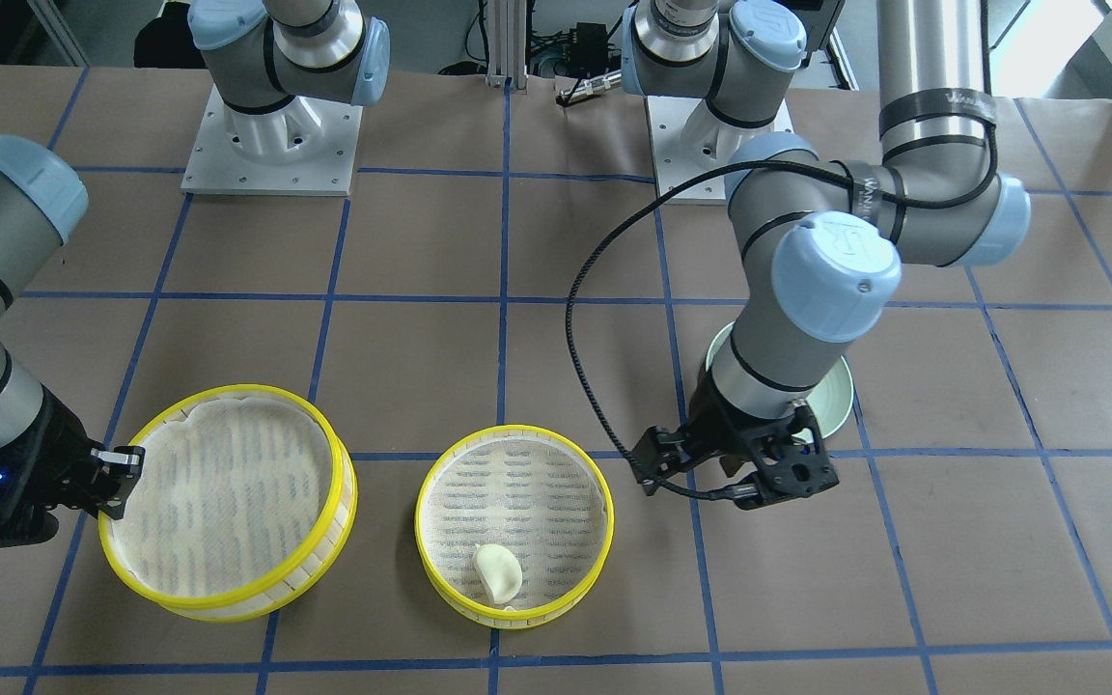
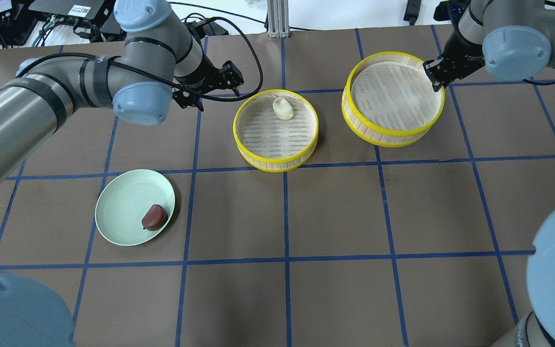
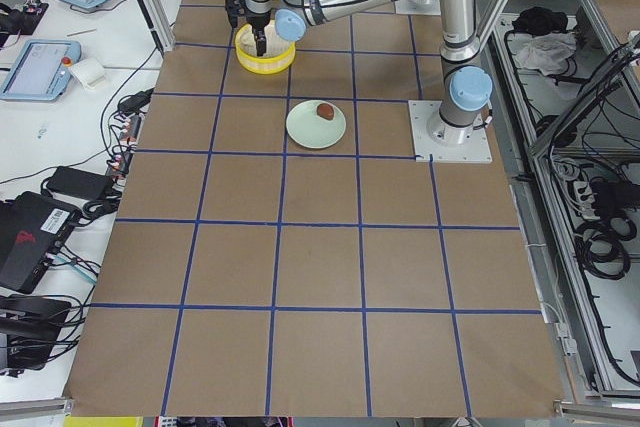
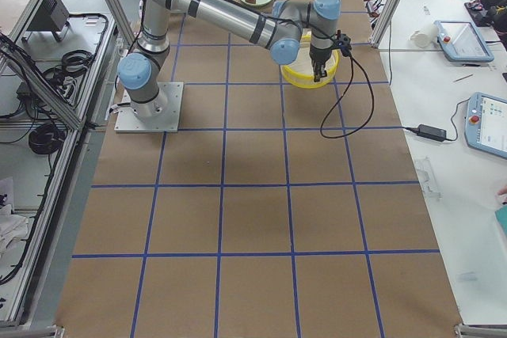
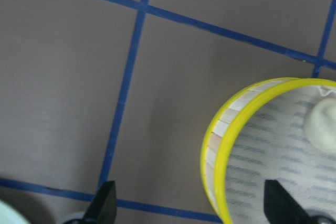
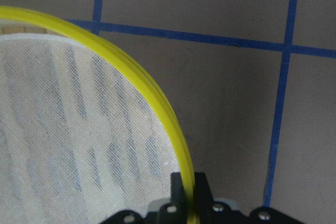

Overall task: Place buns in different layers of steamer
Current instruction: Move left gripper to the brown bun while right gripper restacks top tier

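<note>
The pale cream bun lies in the smaller steamer layer at mid-table; it also shows in the front view and the left wrist view. The dark reddish-brown bun lies on the pale green plate. My left gripper is open and empty, hovering over the table just beside that layer's rim. My right gripper is shut on the yellow rim of the larger, empty steamer layer, which looks slightly tilted.
The smaller steamer layer stands on the brown paper with blue tape lines; the larger one is held up in the air. In the front view my left arm hides most of the green plate. Both arm bases are bolted at the robot's side of the table.
</note>
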You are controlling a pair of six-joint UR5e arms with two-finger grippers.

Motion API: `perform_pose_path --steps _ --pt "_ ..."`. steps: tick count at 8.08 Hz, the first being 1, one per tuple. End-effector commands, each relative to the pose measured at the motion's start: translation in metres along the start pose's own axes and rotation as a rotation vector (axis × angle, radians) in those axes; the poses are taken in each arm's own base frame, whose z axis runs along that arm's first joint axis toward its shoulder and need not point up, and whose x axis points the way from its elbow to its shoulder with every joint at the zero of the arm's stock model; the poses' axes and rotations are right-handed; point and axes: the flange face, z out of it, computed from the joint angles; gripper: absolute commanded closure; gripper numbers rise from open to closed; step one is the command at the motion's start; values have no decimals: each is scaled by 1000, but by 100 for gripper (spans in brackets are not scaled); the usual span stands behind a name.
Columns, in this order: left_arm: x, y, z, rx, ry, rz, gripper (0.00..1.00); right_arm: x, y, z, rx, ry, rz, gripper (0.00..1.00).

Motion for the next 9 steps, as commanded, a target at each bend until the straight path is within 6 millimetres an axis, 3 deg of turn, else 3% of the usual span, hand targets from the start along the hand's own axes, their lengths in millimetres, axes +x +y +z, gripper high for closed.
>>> perform_pose_path --steps 1,3,4,5,7,8,9 --pt "-89 -7 -35 -127 -61 -18 0 1 -2 0 1 2 0 100" --pt "-147 1 -63 -201 -163 -21 0 0 -1 -5 11 2 1 100" --pt "-160 7 -58 -218 -252 -9 0 0 -1 -5 10 5 3 100" --pt "-163 14 -44 -249 -251 9 0 1 -1 -4 8 6 1 100" --pt "-161 36 -10 -347 -155 218 0 -3 -1 -9 11 6 16 100" --pt "-161 44 3 -379 -139 235 0 -14 3 -27 25 13 47 100" --pt "-153 58 17 -418 -126 249 0 -36 8 -33 0 2 90 100"
